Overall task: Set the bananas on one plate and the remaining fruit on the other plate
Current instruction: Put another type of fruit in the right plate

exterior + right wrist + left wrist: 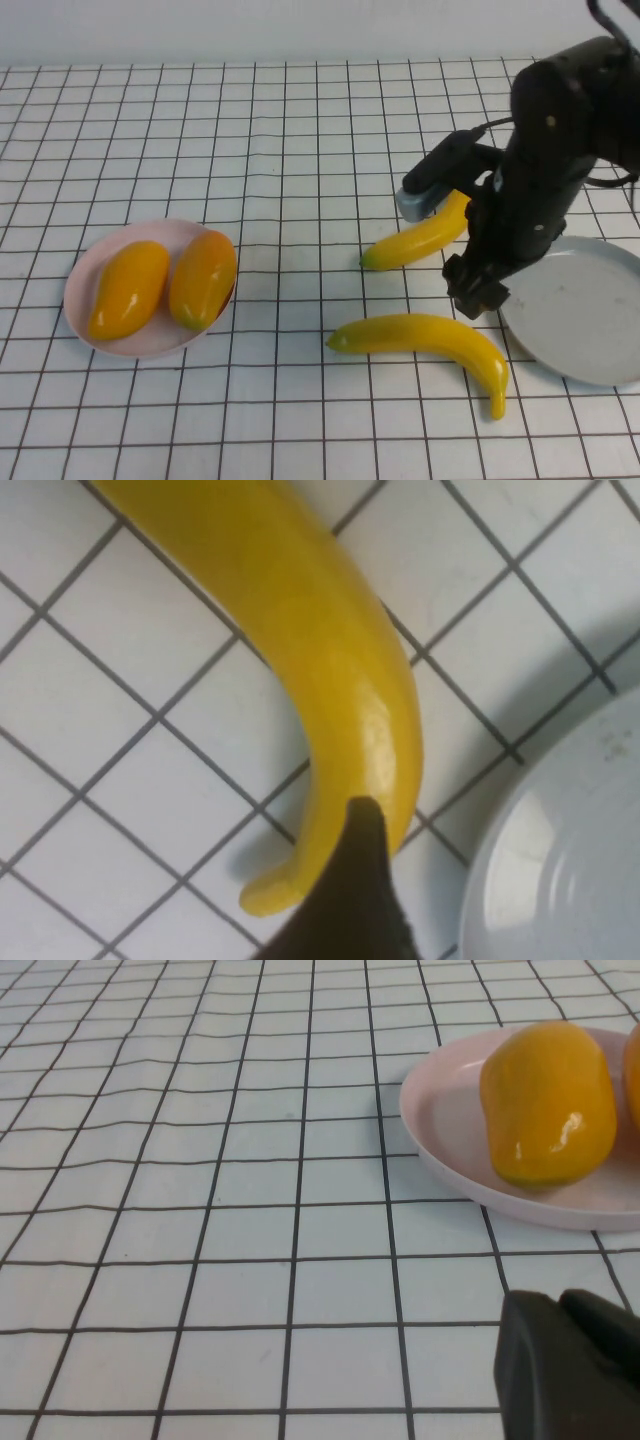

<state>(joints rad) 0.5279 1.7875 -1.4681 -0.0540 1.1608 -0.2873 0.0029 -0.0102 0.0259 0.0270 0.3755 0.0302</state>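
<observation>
Two bananas lie on the table, the far one (420,238) partly under my right arm and the near one (430,338) in front of it. The light grey plate (585,310) sits at the right with nothing on it. My right gripper (478,290) hangs open between the bananas, at the plate's left rim. In the right wrist view one finger (352,880) hangs over a banana's (310,650) curved end, beside the plate (560,860). Two oval orange-yellow fruits (128,288) (203,278) lie on the pink plate (90,270). My left gripper (565,1360) is shut and empty, near the pink plate (440,1145).
The table is covered by a white cloth with a black grid (280,150). My right arm's dark body (560,130) rises over the back right and hides the far banana's upper end. My left arm is outside the high view.
</observation>
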